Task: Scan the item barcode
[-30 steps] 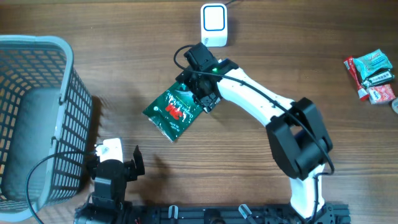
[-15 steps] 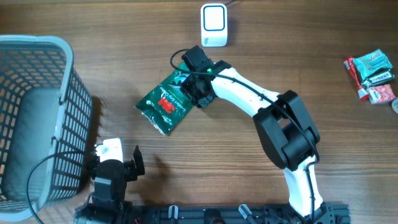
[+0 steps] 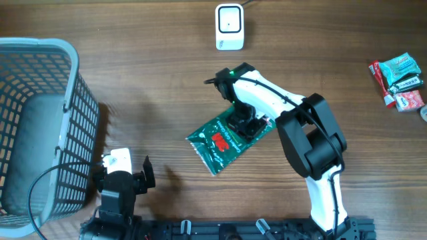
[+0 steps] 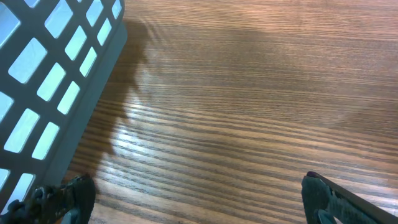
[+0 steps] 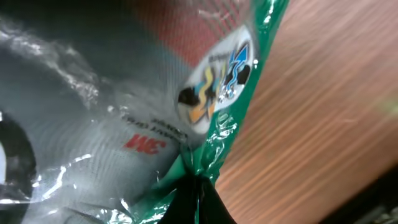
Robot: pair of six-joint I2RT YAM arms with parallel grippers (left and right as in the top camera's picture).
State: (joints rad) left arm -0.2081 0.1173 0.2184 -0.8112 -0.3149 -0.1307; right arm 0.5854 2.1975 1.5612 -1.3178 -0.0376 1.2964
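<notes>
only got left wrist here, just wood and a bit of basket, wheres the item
observer: The green packet is near the middle of the table, and the right tool is shut on its edge.
operator: is it over the scanner
observer: No. The white scanner sits at the far side of the table, well apart from the packet.
</notes>
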